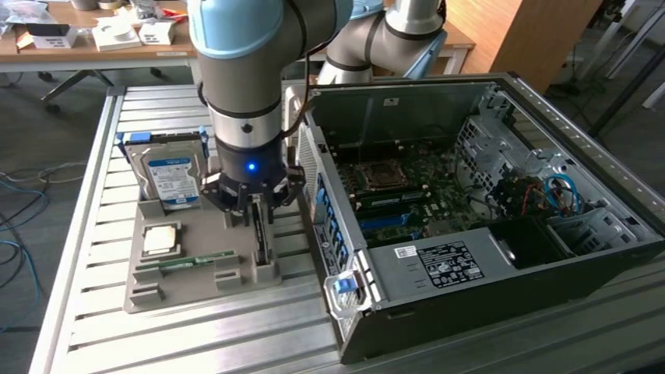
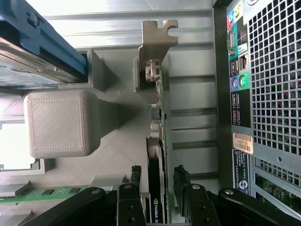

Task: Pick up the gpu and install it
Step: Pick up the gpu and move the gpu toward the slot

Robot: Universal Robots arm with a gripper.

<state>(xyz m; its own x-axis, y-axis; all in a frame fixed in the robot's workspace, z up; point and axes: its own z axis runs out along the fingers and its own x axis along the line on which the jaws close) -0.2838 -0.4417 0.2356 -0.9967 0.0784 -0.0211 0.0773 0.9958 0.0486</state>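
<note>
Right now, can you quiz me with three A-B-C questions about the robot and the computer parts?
1. Where is the graphics card? A. standing in the grey tray beside the computer. B. inside the computer. C. on the floor.
2. What colour is the hard drive label? A. red. B. blue. C. yellow.
3. The gripper is: A. shut on the drive. B. lifting the card. C. open, fingers either side of the card.
Answers: 1 A, it stands on edge in the tray. 2 B, blue shows on its face. 3 C, gaps show beside the card.
</note>
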